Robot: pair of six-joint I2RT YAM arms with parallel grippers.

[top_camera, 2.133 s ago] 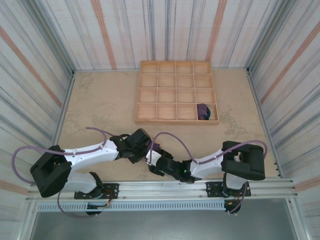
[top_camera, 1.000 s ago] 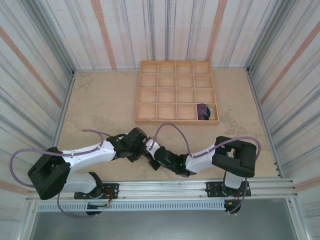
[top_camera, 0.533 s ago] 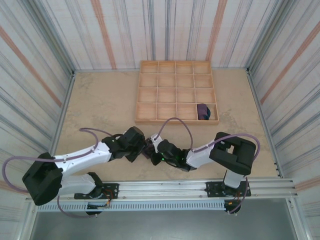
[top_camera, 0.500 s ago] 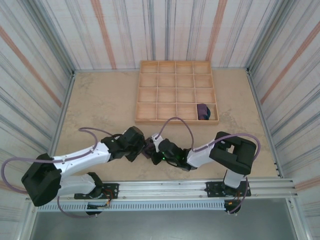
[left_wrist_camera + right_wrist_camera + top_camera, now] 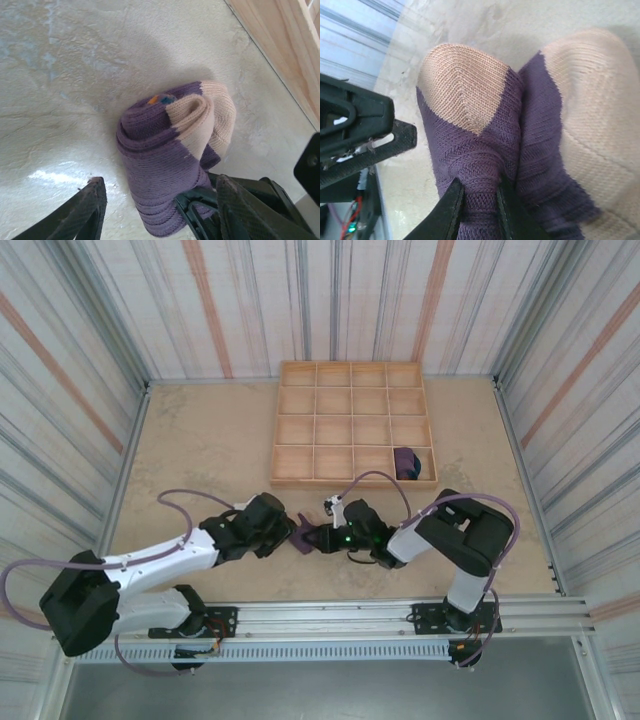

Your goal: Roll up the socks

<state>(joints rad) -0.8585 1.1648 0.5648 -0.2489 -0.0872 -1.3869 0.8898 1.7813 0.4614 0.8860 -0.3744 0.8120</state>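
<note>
Pinching the rolled socks [image 5: 165,150] on the desk's [image 5: 75,75] near side, the right hand [image 5: 477,200] holds them between the spread left hand [image 5: 159,182].

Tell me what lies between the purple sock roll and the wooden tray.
Nothing. In the left wrist view, the stretch of table from the sock roll to the wooden tray is bare.

A mottled beige table [image 5: 200,440] carries a shallow wooden tray [image 5: 340,481] of square compartments toward its far side. In front of the tray, not touching it, a rolled sock [image 5: 165,150], purple with peach ends, rests on the bare surface.
</note>
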